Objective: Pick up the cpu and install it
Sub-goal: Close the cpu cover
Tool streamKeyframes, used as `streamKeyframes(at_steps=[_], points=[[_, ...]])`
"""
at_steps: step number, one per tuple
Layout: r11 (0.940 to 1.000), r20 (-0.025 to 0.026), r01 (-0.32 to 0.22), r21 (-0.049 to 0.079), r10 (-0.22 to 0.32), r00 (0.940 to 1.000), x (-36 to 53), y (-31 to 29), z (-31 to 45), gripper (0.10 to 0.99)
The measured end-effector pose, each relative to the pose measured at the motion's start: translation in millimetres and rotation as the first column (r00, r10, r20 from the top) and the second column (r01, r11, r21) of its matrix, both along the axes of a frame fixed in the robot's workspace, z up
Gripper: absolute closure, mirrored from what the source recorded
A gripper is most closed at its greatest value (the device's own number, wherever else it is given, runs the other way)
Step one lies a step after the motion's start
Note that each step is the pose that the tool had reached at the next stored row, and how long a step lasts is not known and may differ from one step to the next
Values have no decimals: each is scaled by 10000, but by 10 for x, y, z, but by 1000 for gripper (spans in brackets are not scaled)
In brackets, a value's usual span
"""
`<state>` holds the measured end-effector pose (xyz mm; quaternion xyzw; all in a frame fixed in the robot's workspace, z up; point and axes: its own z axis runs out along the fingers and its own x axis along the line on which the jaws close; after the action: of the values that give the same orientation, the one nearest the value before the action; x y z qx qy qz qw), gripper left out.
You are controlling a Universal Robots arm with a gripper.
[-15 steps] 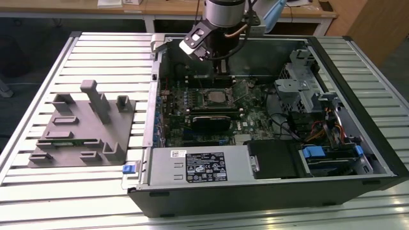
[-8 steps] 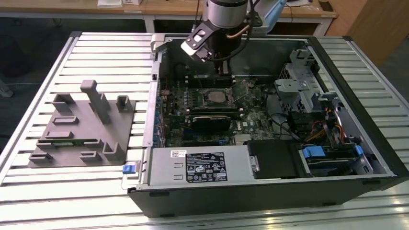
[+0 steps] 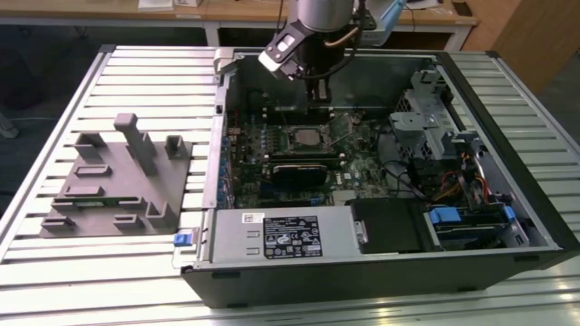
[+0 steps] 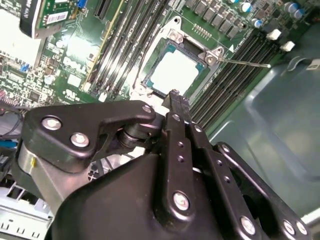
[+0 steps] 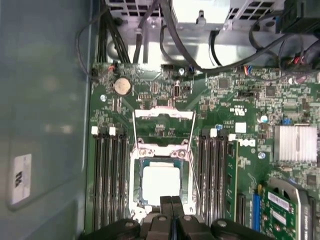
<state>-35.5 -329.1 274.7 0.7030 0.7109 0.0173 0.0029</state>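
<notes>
On the exterior view's left, a matte grey moulded fixture [image 3: 118,180] lies on the ribbed metal table [image 3: 54,272]. To its right stands the open black computer case [image 3: 381,272] with its green motherboard [image 3: 354,170]. In both wrist views the cpu [image 5: 161,182] [image 4: 175,72], flat, square and pale silvery on top, sits in its socket under the raised metal frame [image 5: 163,116]. The gripper [image 5: 171,201] hangs just beside the cpu's edge, its black fingers pressed together on nothing.

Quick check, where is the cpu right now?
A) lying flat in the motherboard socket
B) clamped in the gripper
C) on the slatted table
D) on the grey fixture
A: in both wrist views the cpu lies flat in the socket, not between the fingers of the shut gripper.
</notes>
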Motion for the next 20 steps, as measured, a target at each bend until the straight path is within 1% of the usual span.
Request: streamKeyframes(at_steps=[3, 5, 8, 10, 13, 15, 20], points=[[10000, -59, 1, 2, -1, 10000, 28, 0, 0, 980], [10000, -80, 2, 0, -2, 10000, 40, 0, 0, 980], [10000, -83, 1, 0, -1, 10000, 43, -13, -2, 980], [10000, -82, 1, 0, -1, 10000, 43, -34, -3, 980], [10000, -82, 1, 1, -1, 10000, 47, -40, -4, 980], [10000, -82, 1, 1, -1, 10000, 70, -40, -5, 980], [10000, -82, 1, 0, -1, 10000, 164, -40, -7, 980]])
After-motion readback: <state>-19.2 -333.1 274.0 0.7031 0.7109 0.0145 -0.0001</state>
